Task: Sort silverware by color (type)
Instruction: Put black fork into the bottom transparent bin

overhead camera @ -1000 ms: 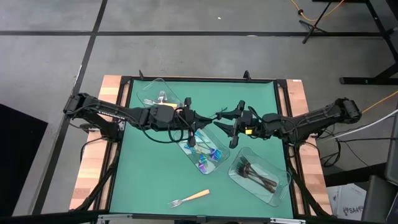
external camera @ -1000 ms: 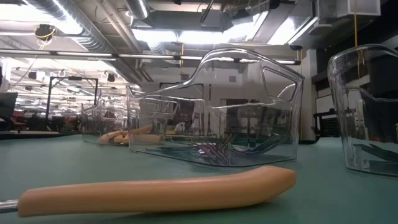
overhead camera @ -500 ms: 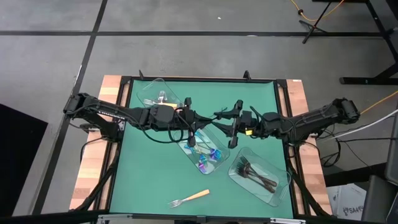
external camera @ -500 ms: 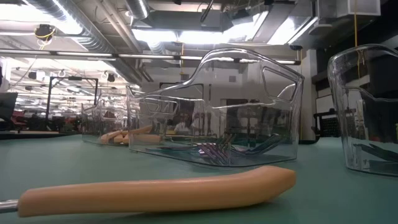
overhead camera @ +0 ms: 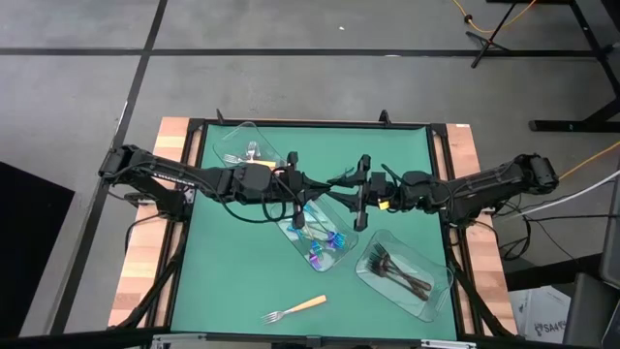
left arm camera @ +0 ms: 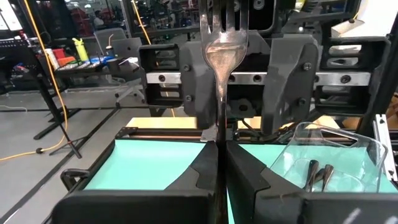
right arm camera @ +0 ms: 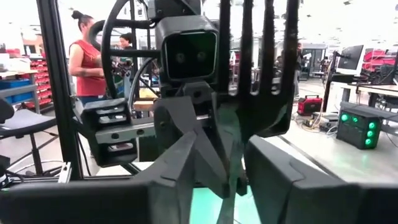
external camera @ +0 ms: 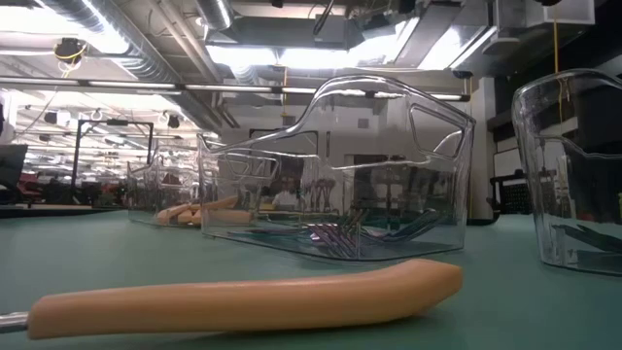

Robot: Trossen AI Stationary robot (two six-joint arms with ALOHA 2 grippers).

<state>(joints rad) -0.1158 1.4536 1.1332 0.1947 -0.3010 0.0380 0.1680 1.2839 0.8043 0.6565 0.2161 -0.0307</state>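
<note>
A dark grey metal fork (left arm camera: 222, 43) is held up over the middle of the green table, with my left gripper (overhead camera: 315, 184) (left arm camera: 219, 146) shut on it. Its tines (right arm camera: 255, 56) point up. My right gripper (overhead camera: 356, 189) (right arm camera: 225, 168) faces the left one, open, its two fingers standing on either side of the fork's neck with gaps showing. An orange-handled fork (overhead camera: 295, 309) (external camera: 243, 297) lies flat on the table near the front edge. Three clear trays hold sorted silverware. My left gripper pinches the fork's handle (left arm camera: 218, 134) between its two fingers, coming level from the table's left. The fork sticks out past the fingertips and rises, head up, toward my right gripper. It is lifted clear of the table and trays.
A clear tray (overhead camera: 242, 150) at the far left holds orange-handled forks. The middle tray (overhead camera: 320, 237), just under both grippers, holds iridescent pieces. A tray (overhead camera: 402, 271) at the near right holds dark forks. Bare green table lies at the near left. People stand beyond the table.
My right gripper has moved a little toward the table's left, closing in on the fork held by my left gripper, and now stands around the fork's head end. The fork has stayed where it was.
</note>
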